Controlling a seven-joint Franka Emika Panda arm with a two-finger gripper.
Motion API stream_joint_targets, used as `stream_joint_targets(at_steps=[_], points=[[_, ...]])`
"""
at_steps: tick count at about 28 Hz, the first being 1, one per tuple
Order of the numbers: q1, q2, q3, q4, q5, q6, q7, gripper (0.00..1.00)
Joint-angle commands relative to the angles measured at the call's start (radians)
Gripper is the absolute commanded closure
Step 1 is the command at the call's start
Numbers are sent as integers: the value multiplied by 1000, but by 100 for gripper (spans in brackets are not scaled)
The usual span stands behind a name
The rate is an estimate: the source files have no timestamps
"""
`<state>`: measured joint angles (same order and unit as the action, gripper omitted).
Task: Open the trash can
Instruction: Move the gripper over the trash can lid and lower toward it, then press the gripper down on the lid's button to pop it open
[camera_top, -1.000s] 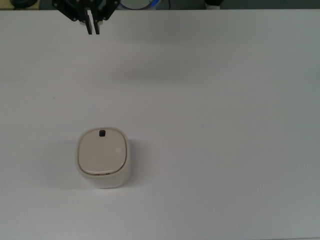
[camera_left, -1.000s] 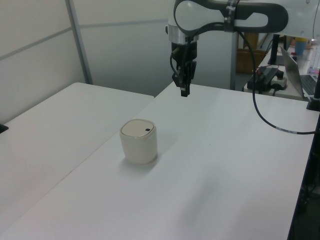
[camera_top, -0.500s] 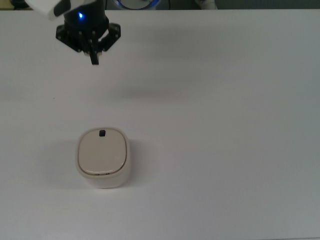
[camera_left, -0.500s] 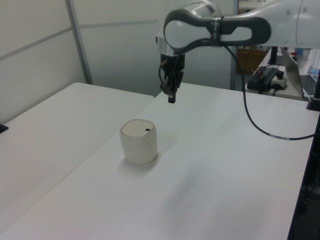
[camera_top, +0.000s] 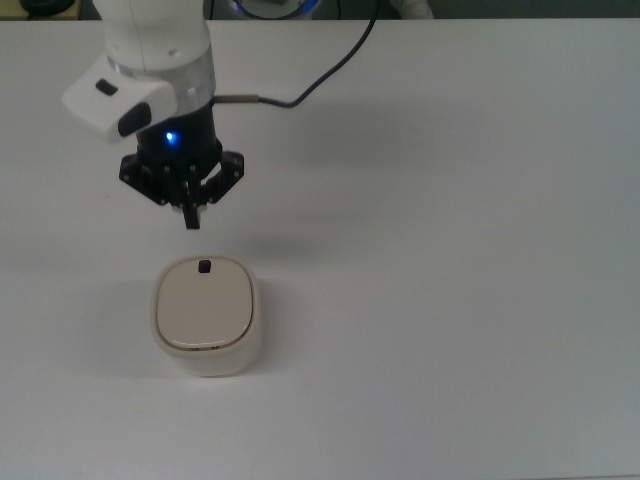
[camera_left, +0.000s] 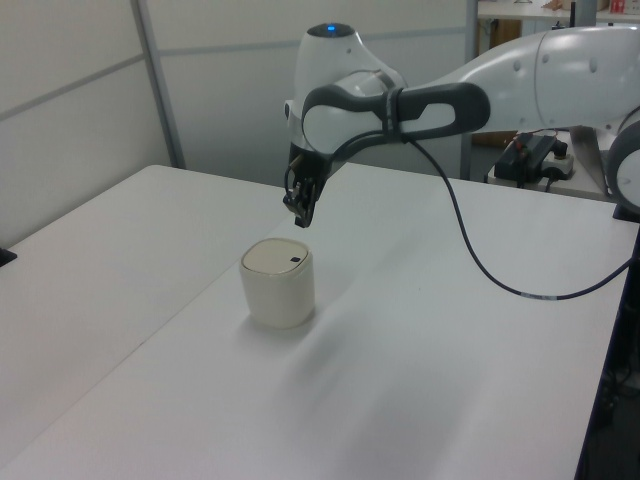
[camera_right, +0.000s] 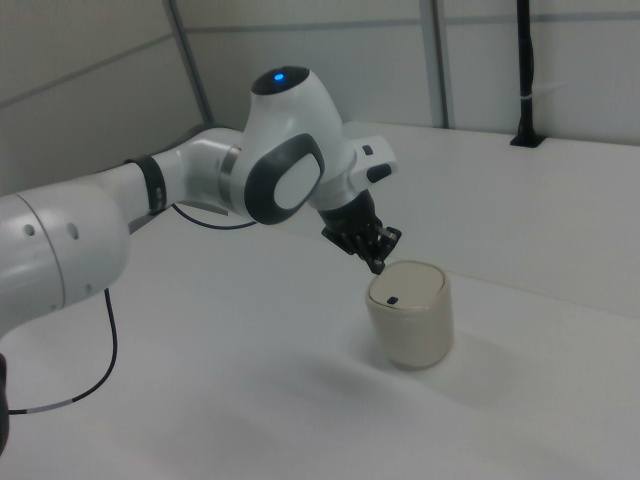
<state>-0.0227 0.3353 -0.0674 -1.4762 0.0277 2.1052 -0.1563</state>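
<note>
— Hovering just beyond the button edge, is it? Where does the small cream-white rounded-square plastic trash can (camera_top: 207, 318) sit?

— On the white table (camera_top: 450, 250), towards the top view's lower left, its beige lid (camera_top: 202, 303) flat and shut. The little black button (camera_top: 204, 266) is on the lid edge nearest the arm.

— And the black two-finger gripper (camera_top: 191, 218)?

— Fingers pressed together into one narrow tip, holding nothing, pointing down, above the bin and clear of it.

— Good for poking, I'd judge. How should it go?

— Bring the tip squarely over the button, then descend straight. Press on centre; an off-centre push might skid onto the lid or shove the light bin sideways.
</note>
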Motion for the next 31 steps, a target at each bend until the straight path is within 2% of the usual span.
stream_joint_targets(at_steps=[1,14,31], points=[[-2,44,-5,0,18,99,-14,100],[7,117,-6,-3,18,153,-14,100],[10,132,-6,-10,6,153,-15,100]])
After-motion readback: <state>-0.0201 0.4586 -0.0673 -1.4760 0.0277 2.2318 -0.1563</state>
